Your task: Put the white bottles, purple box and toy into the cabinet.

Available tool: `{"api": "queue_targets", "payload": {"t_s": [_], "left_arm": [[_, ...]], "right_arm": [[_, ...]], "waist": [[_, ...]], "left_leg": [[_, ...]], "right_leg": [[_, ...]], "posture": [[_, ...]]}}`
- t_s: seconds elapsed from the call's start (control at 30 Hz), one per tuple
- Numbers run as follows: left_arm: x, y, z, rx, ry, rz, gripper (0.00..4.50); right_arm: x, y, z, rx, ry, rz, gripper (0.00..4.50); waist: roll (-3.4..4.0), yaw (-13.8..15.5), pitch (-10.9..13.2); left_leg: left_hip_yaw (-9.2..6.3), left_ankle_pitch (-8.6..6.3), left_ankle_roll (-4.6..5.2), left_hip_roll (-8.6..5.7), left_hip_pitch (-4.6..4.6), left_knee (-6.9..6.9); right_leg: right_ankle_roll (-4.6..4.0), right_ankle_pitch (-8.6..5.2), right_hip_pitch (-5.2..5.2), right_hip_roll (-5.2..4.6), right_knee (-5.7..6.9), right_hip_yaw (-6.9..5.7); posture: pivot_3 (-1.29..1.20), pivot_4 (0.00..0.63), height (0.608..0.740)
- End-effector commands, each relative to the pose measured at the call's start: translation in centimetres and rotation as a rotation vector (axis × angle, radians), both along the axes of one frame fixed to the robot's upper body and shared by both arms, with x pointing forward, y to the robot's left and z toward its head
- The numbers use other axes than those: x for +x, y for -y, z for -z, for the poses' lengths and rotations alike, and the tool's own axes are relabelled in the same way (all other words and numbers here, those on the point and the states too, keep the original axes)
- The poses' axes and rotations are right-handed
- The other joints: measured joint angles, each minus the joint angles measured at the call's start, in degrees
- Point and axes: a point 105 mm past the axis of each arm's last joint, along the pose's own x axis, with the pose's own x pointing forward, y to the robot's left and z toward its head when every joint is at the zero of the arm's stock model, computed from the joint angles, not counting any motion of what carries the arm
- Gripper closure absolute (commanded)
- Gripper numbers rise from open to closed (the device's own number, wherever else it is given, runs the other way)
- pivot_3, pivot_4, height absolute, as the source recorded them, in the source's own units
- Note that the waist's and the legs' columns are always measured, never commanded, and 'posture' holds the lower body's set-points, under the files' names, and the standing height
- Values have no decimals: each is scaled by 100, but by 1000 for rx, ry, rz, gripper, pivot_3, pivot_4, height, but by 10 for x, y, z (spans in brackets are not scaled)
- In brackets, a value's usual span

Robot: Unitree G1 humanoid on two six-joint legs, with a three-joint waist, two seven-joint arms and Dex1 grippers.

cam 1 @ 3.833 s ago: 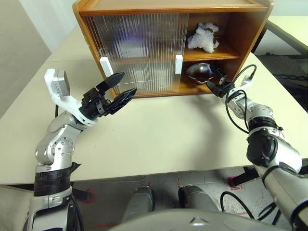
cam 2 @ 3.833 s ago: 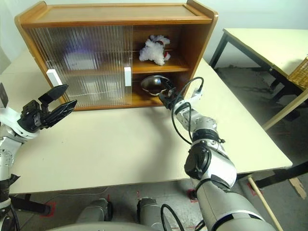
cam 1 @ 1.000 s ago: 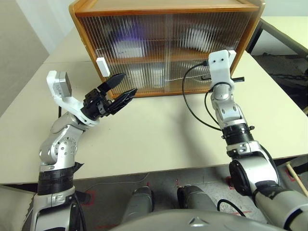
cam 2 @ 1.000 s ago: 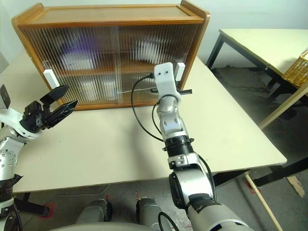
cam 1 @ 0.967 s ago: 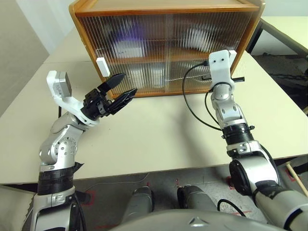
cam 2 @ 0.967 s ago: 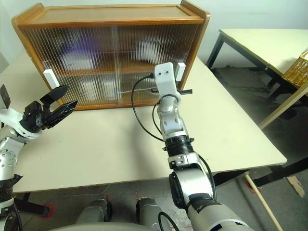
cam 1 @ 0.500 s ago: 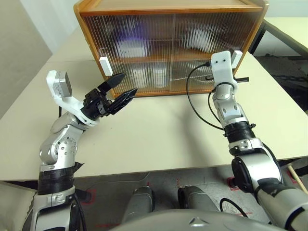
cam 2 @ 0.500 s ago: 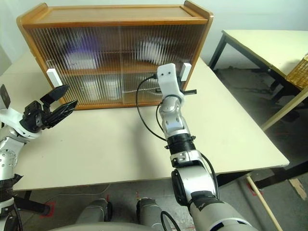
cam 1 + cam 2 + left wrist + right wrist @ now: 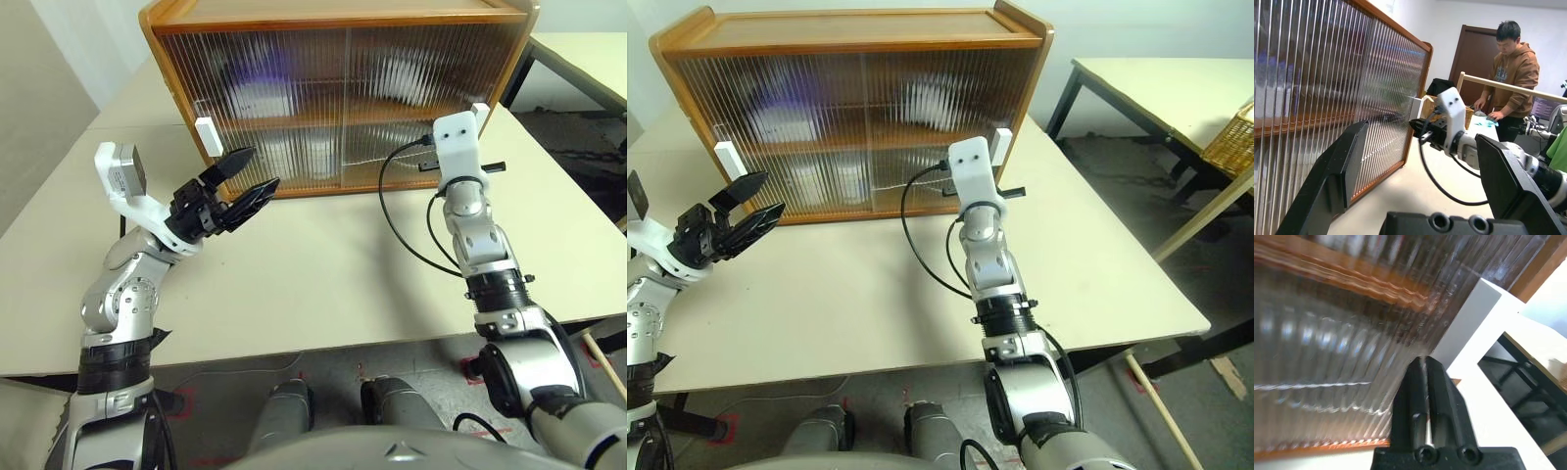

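The brown wooden cabinet [image 9: 333,20] stands at the back of the table with both ribbed doors slid shut. The white bottles, purple box and toy are hidden behind the doors. Only pale blurs and a purple glow [image 9: 257,70] show through. My right gripper [image 9: 1422,364] is shut, its tips just short of the right door, beside that door's white handle [image 9: 1474,323]. My left gripper [image 9: 257,168] hangs open and empty above the table, in front of the left door's handle [image 9: 206,132].
The cream table [image 9: 323,264] spreads wide in front of the cabinet. A second table [image 9: 1156,78] and a wicker basket [image 9: 1229,142] stand off to the right. A person in a brown hoodie [image 9: 1508,73] works at a far table.
Since the earliest frames the right door has slid shut over the toy and a steel bowl. In the last second my right gripper drew back slightly from the door. The left arm stayed still.
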Motion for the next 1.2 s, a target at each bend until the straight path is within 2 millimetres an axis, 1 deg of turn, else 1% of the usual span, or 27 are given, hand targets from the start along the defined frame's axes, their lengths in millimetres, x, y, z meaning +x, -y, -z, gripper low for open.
{"api": "queue_targets", "payload": {"t_s": [0.03,0.07,0.2,0.27,0.3,0.4,0.47,0.5,0.57,0.7,0.9,0.97,1.03,1.13,1.2], "left_arm": [[0,2,4,11,-8,4,0],[0,1,4,11,-8,3,0],[0,-1,4,8,-11,-2,0],[-1,-3,7,4,-18,-11,0],[-1,-4,8,1,-23,-19,0],[-4,-13,16,-12,-49,-54,0],[-7,-20,22,-20,-67,-83,0],[-8,-23,26,-26,-78,-101,0],[-11,-32,37,-29,-111,-143,0],[-17,-57,59,-62,-176,-287,0],[-21,-109,98,-34,-253,-645,0],[-22,-124,107,-30,-258,-762,0],[-22,-135,111,-20,-248,-861,0],[-24,-158,118,7,-220,-1057,0],[-24,-167,123,19,-230,-1135,0]], "right_arm": [[-8,-6,-4,13,-11,-53,2806],[-12,-8,-5,20,-15,-76,2429],[-28,-11,-2,85,-57,-149,1017],[-32,-3,6,126,-99,-155,254],[-34,2,10,136,-123,-157,11],[-43,6,19,305,-155,-308,11],[-49,11,23,387,-150,-363,11],[-51,16,25,385,-139,-363,11],[-55,32,31,343,-112,-305,11],[-61,58,42,331,-61,-236,11],[-61,83,57,370,-27,-205,11],[-60,85,60,382,-20,-219,11],[-59,85,61,393,-7,-237,11],[-57,84,64,418,9,-263,11],[-56,83,66,422,11,-267,11]], "waist": [[0,-1,0],[0,-1,0],[-1,3,0],[-1,0,0],[0,0,0],[-1,2,0],[-1,1,0],[-1,0,0],[0,-2,0],[0,-24,0],[0,-28,1],[0,-27,0],[0,-27,0],[0,-27,0],[-1,-27,-1]], "left_leg": [[0,12,21,0,0,0],[1,32,53,0,0,0],[0,30,51,0,1,0],[1,24,40,-1,1,1],[1,20,33,-2,2,1],[1,17,27,-2,3,2],[1,3,2,-3,3,2],[1,0,-2,-3,3,1],[0,0,-2,-2,3,1],[0,0,-2,-2,7,1],[-4,-3,-7,-2,11,0],[-6,-4,-8,-2,13,0],[-8,-5,-10,-3,13,0],[-8,-5,-10,-5,13,0],[-8,-5,-10,-5,12,0]], "right_leg": [[3,-2,1,0,-1,0],[3,-1,1,0,-2,0],[4,-3,6,1,-7,-1],[6,-2,8,1,-10,2],[7,-2,10,1,-10,4],[8,-2,15,1,-13,5],[10,-5,14,2,-13,6],[11,-7,13,2,-13,6],[11,-10,13,3,-13,6],[11,-13,15,3,-12,9],[11,-12,19,3,-11,10],[10,-12,23,3,-12,9],[10,-12,24,3,-12,9],[10,-12,25,3,-12,9],[10,-12,25,4,-12,8]], "posture": [[-40,66,740],[-40,66,740],[-40,66,740],[-46,73,740],[-46,74,740],[-50,77,740],[-52,79,740],[-53,79,740],[-58,80,740],[-59,81,740],[-53,76,740],[-50,72,740],[-50,72,740],[-47,65,740],[-47,58,740]]}}
